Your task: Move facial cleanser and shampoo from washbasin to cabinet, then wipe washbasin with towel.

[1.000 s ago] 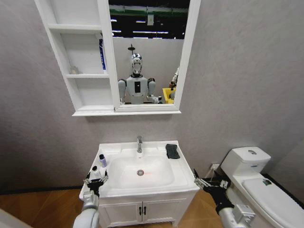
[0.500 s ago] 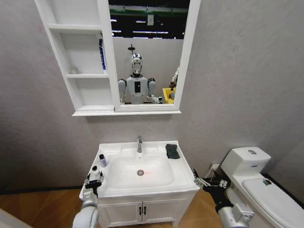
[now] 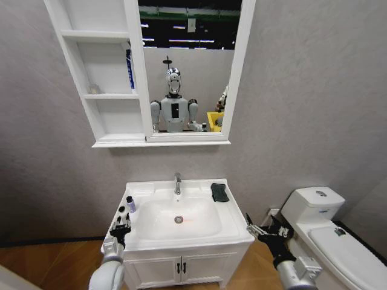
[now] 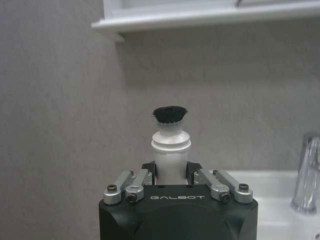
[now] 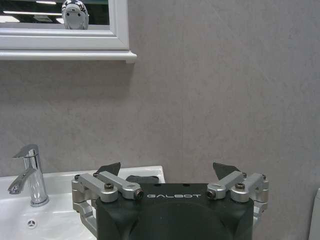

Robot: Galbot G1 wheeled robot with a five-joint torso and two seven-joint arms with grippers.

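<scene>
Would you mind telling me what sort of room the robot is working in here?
Most likely a bathroom, perhaps a mock-up: a washbasin with a tap, a mirror cabinet above, and a toilet beside.

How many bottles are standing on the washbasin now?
2. A black-capped white bottle at the washbasin's front left edge, between the left gripper's fingers; a small blue-topped bottle just behind it.
</scene>
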